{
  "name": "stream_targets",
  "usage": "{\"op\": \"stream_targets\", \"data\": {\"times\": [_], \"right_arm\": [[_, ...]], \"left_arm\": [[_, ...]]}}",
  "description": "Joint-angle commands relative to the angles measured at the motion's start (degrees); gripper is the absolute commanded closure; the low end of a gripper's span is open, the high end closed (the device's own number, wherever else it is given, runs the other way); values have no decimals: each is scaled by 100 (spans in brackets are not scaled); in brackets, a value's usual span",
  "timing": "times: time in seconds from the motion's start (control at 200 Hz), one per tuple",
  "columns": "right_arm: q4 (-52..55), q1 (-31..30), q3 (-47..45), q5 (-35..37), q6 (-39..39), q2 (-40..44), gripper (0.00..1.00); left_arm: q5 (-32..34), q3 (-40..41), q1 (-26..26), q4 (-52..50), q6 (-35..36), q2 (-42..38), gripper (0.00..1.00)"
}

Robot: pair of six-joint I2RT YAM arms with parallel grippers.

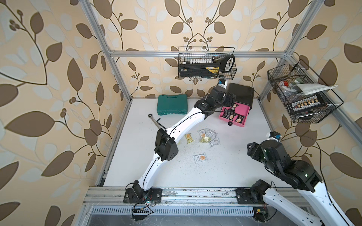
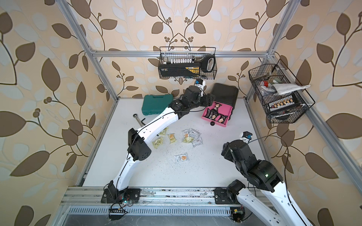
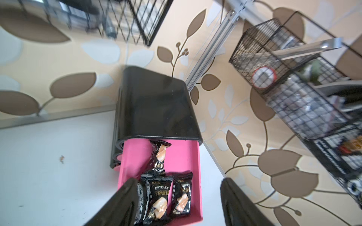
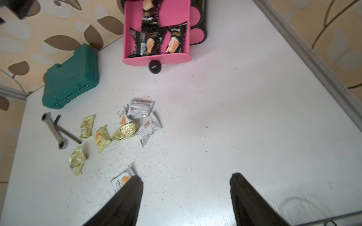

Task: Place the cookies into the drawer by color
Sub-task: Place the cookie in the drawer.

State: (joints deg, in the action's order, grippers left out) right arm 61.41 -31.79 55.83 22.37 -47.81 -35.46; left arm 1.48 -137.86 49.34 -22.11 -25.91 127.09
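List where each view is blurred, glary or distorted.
Left wrist view: the wire baskets are smeared, yet the black packets in the pink drawer read sharply; the cabinet top shows a dull sheen. Right wrist view: the yellow-green packets are softly blurred. Both top views: the frame posts splay outward from wide-angle perspective, with even light.

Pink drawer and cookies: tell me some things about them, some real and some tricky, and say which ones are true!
1. The pink drawer is pulled open. True.
2. The cookies in it are yellow. False: black cookies lie in it.
3. The left gripper holds a cookie. False: its jaws stand open and empty over the drawer.
4. White cookies and yellow cookies lie on the table. True.
5. The green case is open. False: it is shut.
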Motion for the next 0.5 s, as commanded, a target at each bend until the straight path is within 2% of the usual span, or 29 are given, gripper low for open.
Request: {"op": "stream_targets", "data": {"times": [0.0, 0.09, 0.13, 0.22, 0.33, 0.41, 0.495], "right_arm": [[-1367, 6, 17, -1084, 726, -217, 27], [-2062, 14, -46, -1373, 718, -502, 26], [-2318, 36, -62, -1441, 623, -667, 19], [-3029, 343, -172, -1892, 430, -1069, 18], [-4147, 1456, -553, -3265, -161, -1607, 18], [-5588, 2342, -1194, -4430, -1153, -1990, 19], [-7345, 2843, -1961, -4925, -2035, -2426, 26]], "left_arm": [[-44, 480, 5, -728, 1414, -1197, 28], [-145, 1134, -4, -1051, 2200, -1893, 27], [-131, 1433, -12, -1153, 2488, -2187, 26], [128, 2228, -21, -1251, 2857, -2783, 25], [270, 3315, -112, -996, 3042, -3500, 22], [178, 3993, -224, -818, 3080, -3872, 20], [97, 4587, -352, -646, 3131, -4115, 17]]}}
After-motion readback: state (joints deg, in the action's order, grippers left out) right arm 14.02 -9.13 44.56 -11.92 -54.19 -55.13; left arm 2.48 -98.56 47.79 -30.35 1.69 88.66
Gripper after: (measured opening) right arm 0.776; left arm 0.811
